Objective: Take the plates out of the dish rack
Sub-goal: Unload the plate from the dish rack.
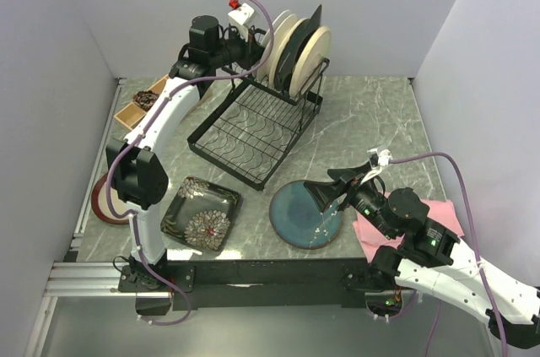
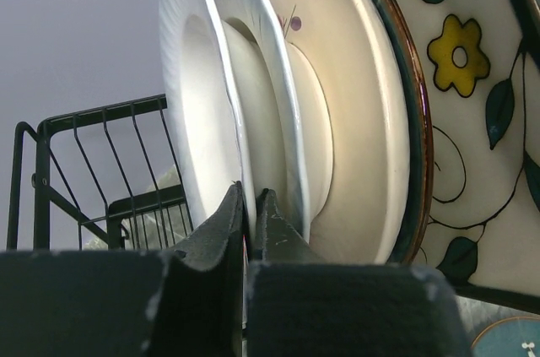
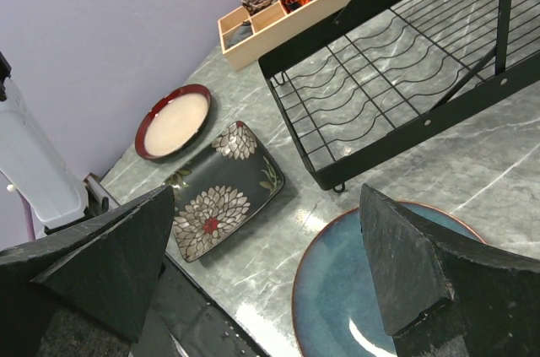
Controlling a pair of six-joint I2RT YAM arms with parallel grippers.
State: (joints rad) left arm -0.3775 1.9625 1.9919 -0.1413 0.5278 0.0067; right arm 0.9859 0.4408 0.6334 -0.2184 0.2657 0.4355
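Note:
Several plates stand on edge in the upper frame of the black wire dish rack [image 1: 253, 125] [image 3: 405, 78]. My left gripper [image 1: 258, 46] [image 2: 251, 198] is shut on the lower rim of the leftmost white plate [image 2: 190, 104]. Behind it stand a second white plate [image 2: 257, 78], a cream plate [image 2: 363, 104] and a cream square flowered plate [image 2: 472, 78]. My right gripper [image 1: 334, 194] [image 3: 266, 247] hangs open and empty high above the round teal plate [image 1: 305, 215] [image 3: 337, 289], which lies flat on the table.
A black square flowered plate [image 1: 201, 213] [image 3: 221, 192] lies at the front left. A dark-rimmed tan plate [image 1: 105, 198] [image 3: 173, 121] sits beyond it, partly behind the left arm. A wooden compartment tray [image 1: 139, 105] [image 3: 287, 2] stands at the far left. A pink cloth [image 1: 447, 215] lies under the right arm.

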